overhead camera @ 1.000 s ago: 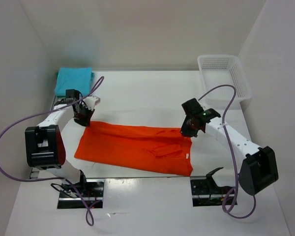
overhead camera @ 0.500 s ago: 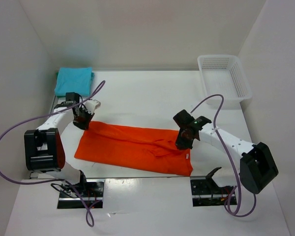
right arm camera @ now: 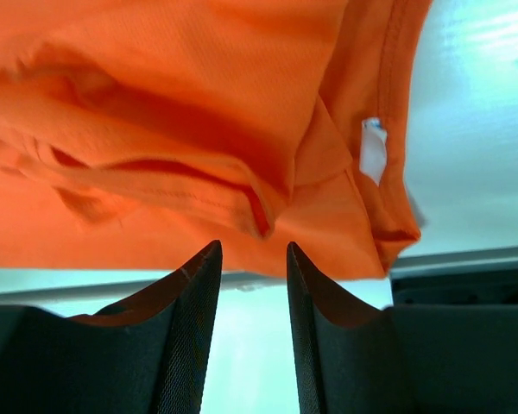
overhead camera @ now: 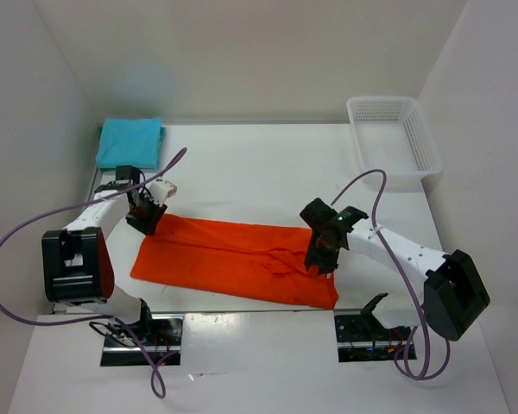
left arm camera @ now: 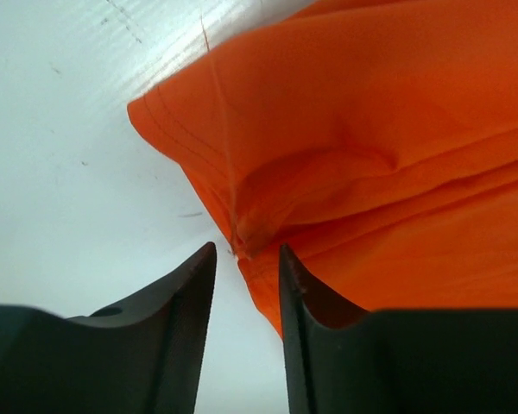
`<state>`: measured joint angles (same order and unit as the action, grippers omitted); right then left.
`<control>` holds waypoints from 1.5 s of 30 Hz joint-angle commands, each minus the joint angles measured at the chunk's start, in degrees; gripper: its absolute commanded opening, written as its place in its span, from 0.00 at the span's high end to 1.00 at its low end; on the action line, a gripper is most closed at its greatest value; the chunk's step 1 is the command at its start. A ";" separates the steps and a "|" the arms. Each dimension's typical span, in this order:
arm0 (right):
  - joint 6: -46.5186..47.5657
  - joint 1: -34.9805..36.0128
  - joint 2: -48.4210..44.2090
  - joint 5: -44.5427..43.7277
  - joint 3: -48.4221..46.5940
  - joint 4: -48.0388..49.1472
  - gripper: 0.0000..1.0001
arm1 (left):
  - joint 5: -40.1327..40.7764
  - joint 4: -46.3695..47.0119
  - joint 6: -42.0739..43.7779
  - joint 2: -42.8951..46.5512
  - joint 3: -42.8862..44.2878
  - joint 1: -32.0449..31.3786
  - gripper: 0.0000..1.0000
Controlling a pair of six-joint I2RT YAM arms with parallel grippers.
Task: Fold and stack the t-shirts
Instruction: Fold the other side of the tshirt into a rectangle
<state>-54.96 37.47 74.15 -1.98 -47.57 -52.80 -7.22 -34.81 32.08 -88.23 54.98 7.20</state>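
The orange-red t-shirt (overhead camera: pixel 224 259) lies flat on the table as a long strip folded lengthwise. My left gripper (overhead camera: pixel 145 222) is at its far left corner. In the left wrist view the gripper (left arm camera: pixel 247 252) is open with a narrow gap, and the shirt's edge (left arm camera: pixel 371 129) runs in between the fingertips. My right gripper (overhead camera: pixel 321 259) is over the shirt's right end. In the right wrist view it (right arm camera: pixel 252 248) is open and empty, just above a fold of the shirt (right arm camera: pixel 155 86) near the white label (right arm camera: pixel 373 148). The turquoise t-shirt (overhead camera: pixel 129 142) lies folded at the back left. The dark green one is out of view.
A white mesh basket (overhead camera: pixel 414 155) stands at the back right corner. Purple cables loop from both arms over the table. White walls enclose the left, back and right sides. The arm bases (overhead camera: pixel 142 336) sit at the near edge.
My right gripper has moved from the shirt's far right corner toward the near left, over the shirt's right end. My left gripper has stayed at the far left corner.
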 commanded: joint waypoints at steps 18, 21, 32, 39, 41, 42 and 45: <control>12.06 0.93 24.71 -5.32 -25.02 8.32 0.44 | -0.16 -10.11 4.14 8.77 5.49 0.53 0.47; 12.60 0.93 27.18 -3.48 -22.67 9.63 0.58 | -0.16 -10.10 3.52 8.77 4.44 0.53 0.47; 8.47 4.80 18.67 8.48 -11.23 13.86 0.89 | 0.37 -9.05 2.47 8.77 3.91 0.53 0.46; 4.69 11.03 16.03 9.09 -9.65 11.93 0.90 | 1.69 -8.52 2.99 8.77 3.91 0.53 0.46; 4.07 11.04 16.03 9.71 -8.51 11.93 0.90 | 1.69 -8.00 2.99 8.77 3.91 0.53 0.44; 4.07 11.04 16.03 9.71 -7.89 11.93 0.90 | 1.69 -7.47 2.99 8.25 3.91 0.53 0.43; 3.55 11.04 15.24 9.71 -9.02 10.97 0.90 | 2.21 -6.95 2.99 8.25 4.60 0.53 0.41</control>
<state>-49.67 48.47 92.16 7.20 -56.27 -41.60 -5.15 -42.96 35.57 -81.01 58.83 7.35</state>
